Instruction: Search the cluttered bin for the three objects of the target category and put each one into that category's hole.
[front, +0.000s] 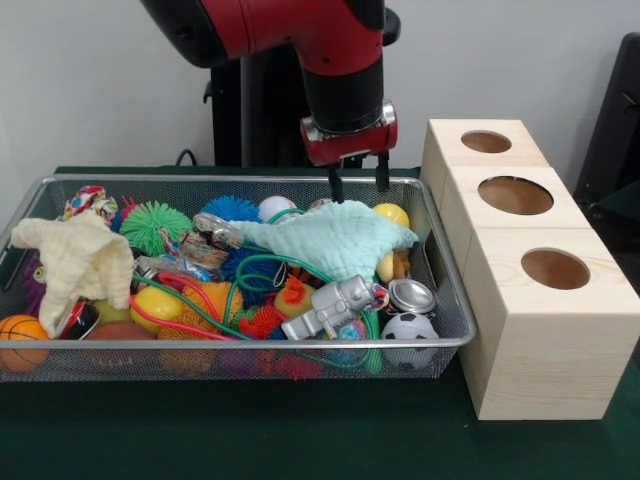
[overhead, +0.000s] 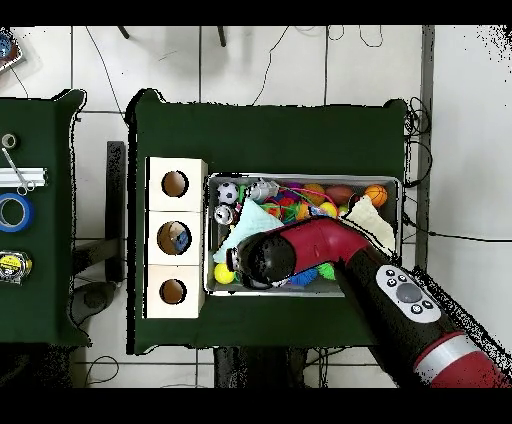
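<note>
My gripper (front: 358, 183) hangs with its two dark fingers apart and nothing between them, just above the far edge of a pale green cloth (front: 330, 240). The cloth lies over toys in the bin (front: 452, 300), the wire-mesh basket on the green table (front: 300, 440), beside three pale wooden boxes (front: 540, 340) with round holes. A cream cloth (front: 75, 262) lies at the bin's opposite end
</note>
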